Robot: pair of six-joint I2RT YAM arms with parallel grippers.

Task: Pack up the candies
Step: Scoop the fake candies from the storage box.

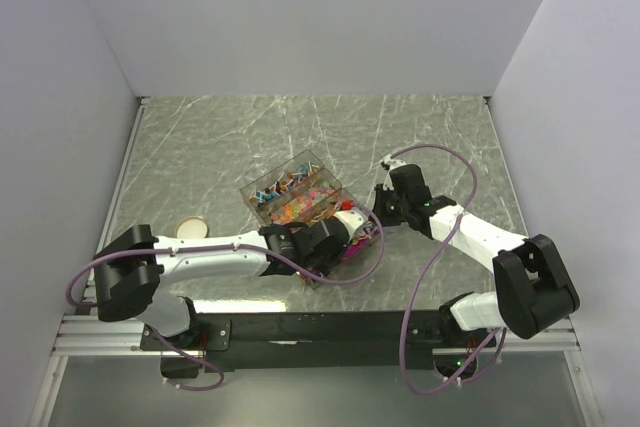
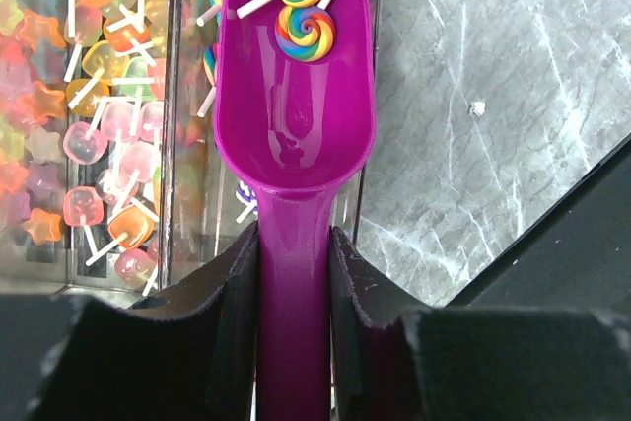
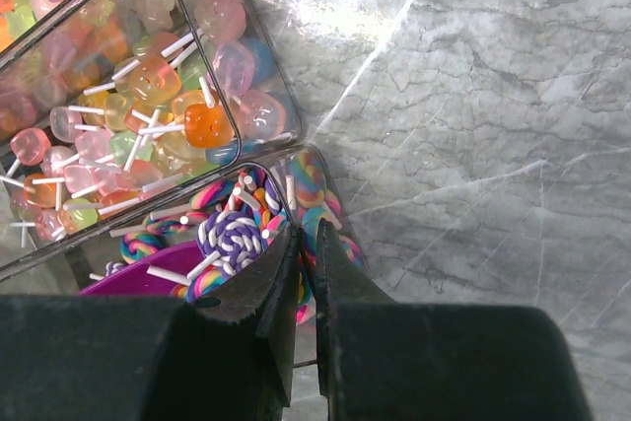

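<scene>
Left hand (image 2: 294,268) grips the scoop (image 2: 296,145) handle: carry it level so no candies (image 2: 305,32) spill; right hand (image 3: 306,273) pinches the box (image 3: 281,110) wall.

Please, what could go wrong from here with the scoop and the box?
1. The candies lie at the tip of the scoop; a small tilt could drop them on the table.
2. The left fingers hold only the thin handle, so the scoop may twist.
3. The right fingers pinch only the thin wall of the box; it may slip.

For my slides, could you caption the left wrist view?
Left hand grips scoop carrying swirl lollipops over the box.
</scene>
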